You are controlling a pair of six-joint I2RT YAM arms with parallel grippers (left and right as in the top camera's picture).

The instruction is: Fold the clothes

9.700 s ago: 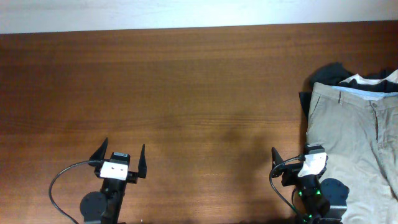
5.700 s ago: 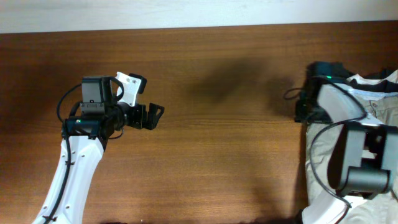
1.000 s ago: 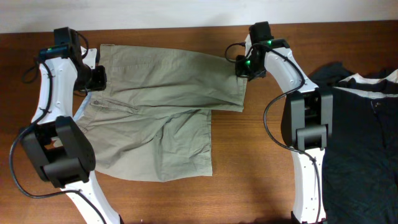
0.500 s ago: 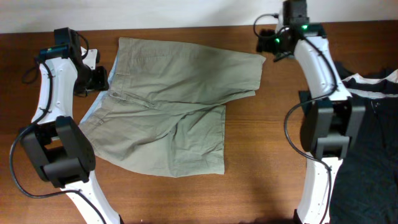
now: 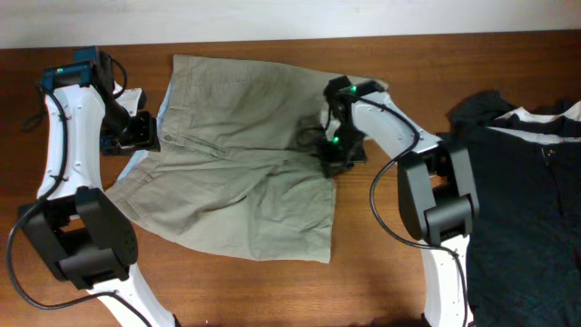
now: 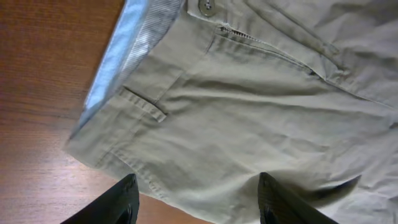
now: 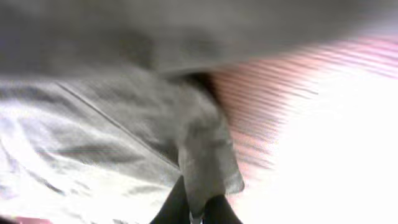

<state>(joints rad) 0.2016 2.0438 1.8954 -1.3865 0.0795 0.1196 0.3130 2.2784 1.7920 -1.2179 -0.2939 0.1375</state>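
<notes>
The clothes, a pair of khaki shorts, lie spread on the brown table, waistband to the left and legs to the right. My left gripper hovers open at the waistband's left edge. In the left wrist view its black fingertips stand apart over the shorts, and the pale blue lining and the fly show. My right gripper sits on the lower leg near its hem. The right wrist view shows this gripper shut on a fold of the khaki fabric.
A black garment with white collar trim lies at the table's right side, close behind my right arm. Bare wood shows in front of the shorts and between the two garments.
My right gripper has come down and left from the table's back edge onto the shorts' lower leg and shut on the cloth. My left gripper has partly closed and drawn slightly outward.
</notes>
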